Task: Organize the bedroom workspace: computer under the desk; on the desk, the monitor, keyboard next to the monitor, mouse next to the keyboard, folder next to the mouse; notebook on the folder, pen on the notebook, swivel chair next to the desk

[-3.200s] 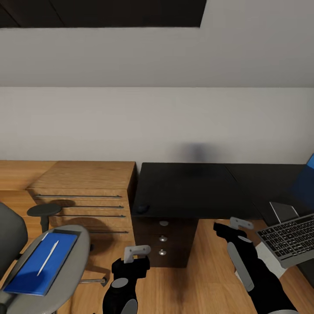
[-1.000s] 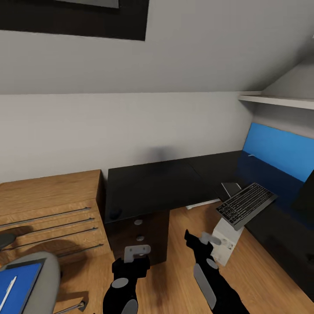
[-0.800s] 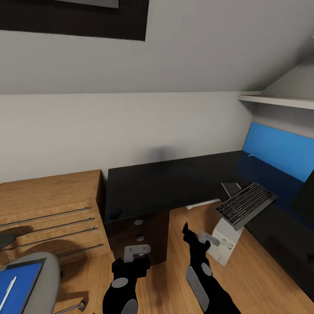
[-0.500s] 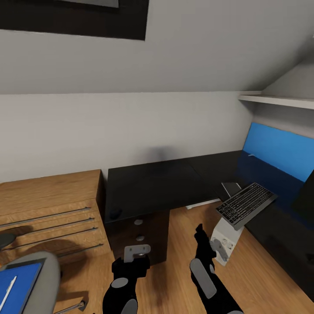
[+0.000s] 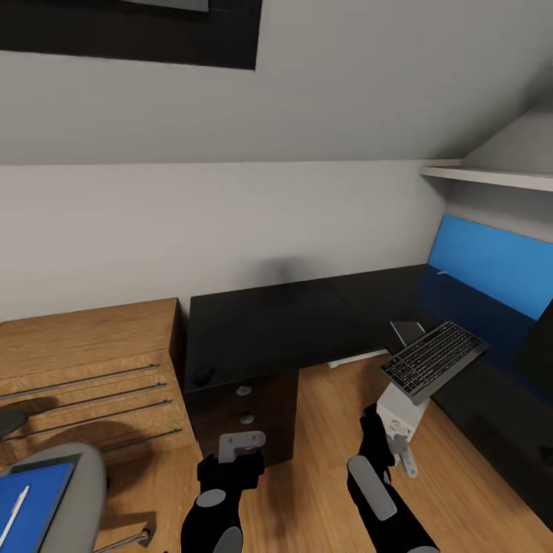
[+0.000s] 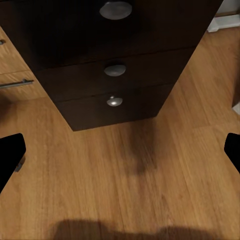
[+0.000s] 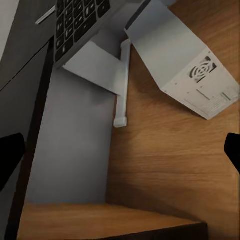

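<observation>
Head view, black desk (image 5: 284,326) under sloped grey walls, plank floor, both jaws seemingly open, empty

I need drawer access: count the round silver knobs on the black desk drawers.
3 knobs, in a vertical row on the black drawers: top knob, middle knob, bottom knob. The head view shows two; the left gripper hides the lowest.

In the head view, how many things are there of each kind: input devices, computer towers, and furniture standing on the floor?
Input devices: 2 (keyboard, mouse)
Computer towers: 1 (computer)
Floor furniture: 3 (desk, swivel chair, oak drawer unit)
Total: 6
</observation>
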You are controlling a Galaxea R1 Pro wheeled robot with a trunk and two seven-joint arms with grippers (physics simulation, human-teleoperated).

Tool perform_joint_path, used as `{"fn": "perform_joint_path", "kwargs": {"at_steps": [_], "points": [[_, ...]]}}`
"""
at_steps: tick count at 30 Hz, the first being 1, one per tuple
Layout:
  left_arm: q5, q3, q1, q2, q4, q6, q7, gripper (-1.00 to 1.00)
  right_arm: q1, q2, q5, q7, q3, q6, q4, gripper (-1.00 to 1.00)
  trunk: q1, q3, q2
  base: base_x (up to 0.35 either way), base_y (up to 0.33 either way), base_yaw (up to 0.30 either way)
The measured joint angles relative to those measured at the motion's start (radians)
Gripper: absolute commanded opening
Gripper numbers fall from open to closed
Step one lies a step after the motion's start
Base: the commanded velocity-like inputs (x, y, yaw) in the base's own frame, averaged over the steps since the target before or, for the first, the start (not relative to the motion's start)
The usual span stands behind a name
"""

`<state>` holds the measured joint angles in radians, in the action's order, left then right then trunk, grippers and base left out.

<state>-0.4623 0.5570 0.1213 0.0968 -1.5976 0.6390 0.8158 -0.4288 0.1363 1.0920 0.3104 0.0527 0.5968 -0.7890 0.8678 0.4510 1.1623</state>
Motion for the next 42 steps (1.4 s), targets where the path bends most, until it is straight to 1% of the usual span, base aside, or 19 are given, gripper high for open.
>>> {"fn": "perform_joint_path", "kwargs": {"at_steps": [4,5,7,8,9,12,13,15,22,23,25,26,28,30,32,34,35,36,42], "points": [[0.0,0.0,0.0,0.0,0.0,0.0,0.001,1.0,0.0,-0.004,0.001,-0.008,-0.002,0.005,-0.002,1.0,0.0,0.0,0.0,0.0,0.0,0.0],[0.0,0.001,0.0,0.0,-0.001,-0.001,0.001,1.0,0.0,-0.004,0.005,-0.035,-0.006,0.019,-0.003,1.0,0.0,0.0,0.0,0.0,0.0,0.0],[0.0,0.001,0.0,0.0,-0.003,-0.001,0.001,1.0,0.0,-0.003,0.01,-0.068,-0.012,0.05,-0.005,1.0,0.0,0.0,0.0,0.0,0.0,0.0],[0.0,0.001,-0.001,0.0,-0.003,-0.001,0.001,1.0,0.0,-0.002,0.014,-0.089,-0.018,0.078,-0.006,1.0,0.0,0.0,0.0,0.0,0.0,0.0],[0.0,0.001,0.0,0.0,-0.004,-0.001,0.0,1.0,0.0,-0.002,0.025,-0.115,-0.024,0.128,-0.007,1.0,0.0,0.0,0.0,0.0,0.0,0.0],[0.0,0.001,0.0,0.0,-0.004,-0.001,-0.001,1.0,0.0,0.001,0.044,-0.13,-0.026,0.176,-0.007,1.0,0.0,0.0,0.0,0.0,0.0,0.0],[0.0,0.002,0.0,0.001,-0.005,-0.001,-0.002,1.0,0.0,0.002,0.076,-0.139,-0.028,0.221,-0.007,1.0,0.0,0.0,0.0,0.0,0.0,0.0],[0.0,0.004,0.0,0.002,-0.006,-0.001,-0.003,1.0,0.0,0.002,0.113,-0.143,-0.028,0.246,-0.008,1.0,0.0,0.0,0.0,0.0,0.0,0.0],[-0.001,0.007,0.0,0.005,-0.008,0.0,-0.004,1.0,0.0,-0.001,0.207,-0.145,-0.041,0.26,-0.035,1.0,0.0,0.0,0.0,0.0,0.0,0.0],[-0.001,0.008,0.0,0.007,-0.009,0.0,-0.005,1.0,0.0,-0.002,0.244,-0.145,-0.05,0.261,-0.045,1.0,0.0,0.0,0.0,0.0,0.0,0.0],[-0.001,0.008,0.0,0.008,-0.009,0.001,-0.005,1.0,0.0,-0.003,0.288,-0.145,-0.062,0.261,-0.053,1.0,0.0,0.0,0.0,0.0,0.0,0.0],[-0.002,0.009,0.0,0.008,-0.01,0.001,-0.005,1.0,0.0,-0.004,0.331,-0.145,-0.072,0.259,-0.057,1.0,0.0,0.0,0.0,0.0,0.0,0.0],[-0.006,0.009,0.0,0.009,-0.01,0.001,-0.005,1.0,0.0,-0.005,0.369,-0.145,-0.079,0.258,-0.06,1.0,0.0,0.0,0.0,0.0,0.0,0.0],[-0.014,0.009,0.0,0.009,-0.01,0.001,-0.005,1.0,0.0,-0.006,0.398,-0.146,-0.084,0.257,-0.063,1.0,0.0,0.0,0.0,0.0,0.0,0.0],[-0.029,0.009,0.0,0.009,-0.01,0.001,-0.005,1.0,0.0,-0.006,0.417,-0.146,-0.087,0.256,-0.065,1.0,0.0,0.0,0.0,0.0,0.0,0.0],[-0.072,0.009,0.0,0.009,-0.009,0.002,-0.005,1.0,0.0,-0.006,0.438,-0.147,-0.089,0.249,-0.069,1.0,0.008,0.006,0.014,0.0,0.0,0.0],[-0.103,0.01,0.0,0.009,-0.007,0.002,-0.004,1.0,0.0,-0.006,0.444,-0.153,-0.089,0.233,-0.076,1.0,0.011,0.009,0.021,0.0,0.0,0.0],[-0.116,0.01,0.0,0.009,-0.005,0.003,-0.004,1.0,0.0,-0.007,0.447,-0.166,-0.09,0.218,-0.082,1.0,0.015,0.012,0.028,0.0,0.0,0.0],[-0.136,0.01,0.0,0.009,0.002,0.003,-0.003,1.0,0.0,-0.005,0.45,-0.25,-0.093,0.192,-0.091,1.0,0.038,0.031,0.07,0.0,0.0,0.0]]}}
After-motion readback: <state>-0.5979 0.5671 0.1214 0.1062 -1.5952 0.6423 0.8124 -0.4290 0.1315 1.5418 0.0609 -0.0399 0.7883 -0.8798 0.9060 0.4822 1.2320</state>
